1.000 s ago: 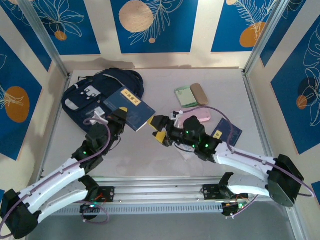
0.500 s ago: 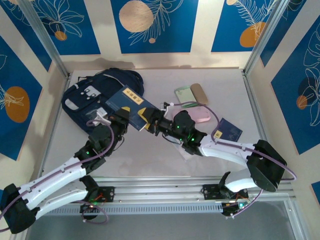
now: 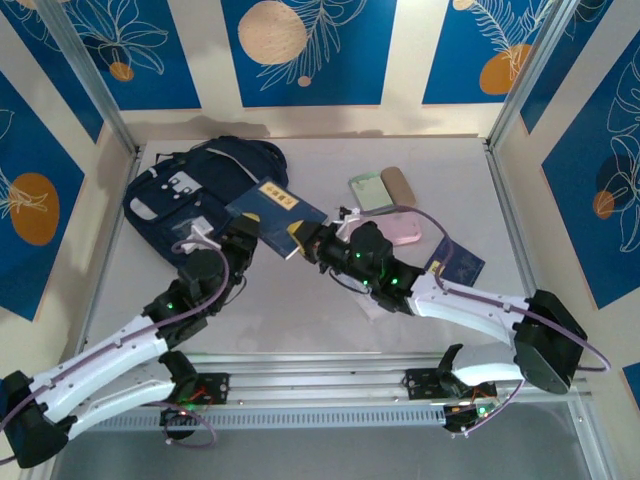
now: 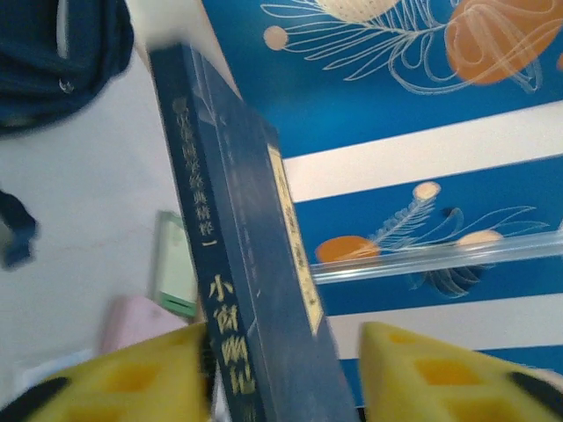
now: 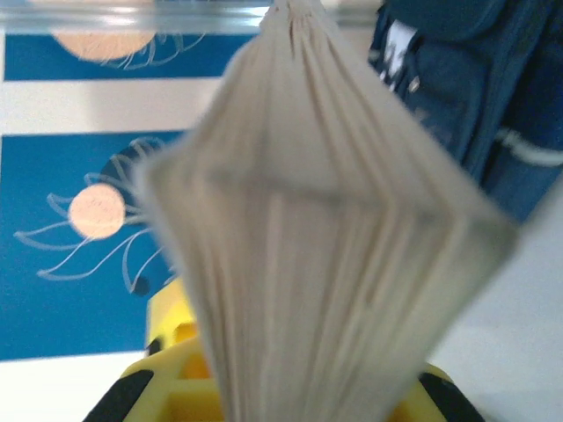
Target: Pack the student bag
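1. The bag [image 3: 185, 190] was seen lying at the far left of the worktop [image 3: 450, 170], with its patched front turned up.
2. A dark blue book [image 3: 282, 208] with a yellow label was held just right of the bag, between the two claws. Whether it touched the bag could not be told.
3. The right claw [image 3: 312, 240] was closed on the book's near right corner. In the right wrist view, the pale page edges were seen fanning out from between its yellow fingers [image 5: 171, 352].
4. The left claw [image 3: 248, 238] was set around the book's near left edge with its jaws partly wide. In the left wrist view, the spine with gold characters ran up between the yellow pads [image 4: 132, 378]. The left pad was seen against the book, and a gap was left between the cover and the right pad.
5. A green case [image 3: 368, 192] and a tan case [image 3: 398, 186] were seen side by side on the far side of the right arm.
6. A pink pouch [image 3: 402, 232] lay just near of them.
7. A small blue booklet [image 3: 456, 262] lay further right, beside the right arm.
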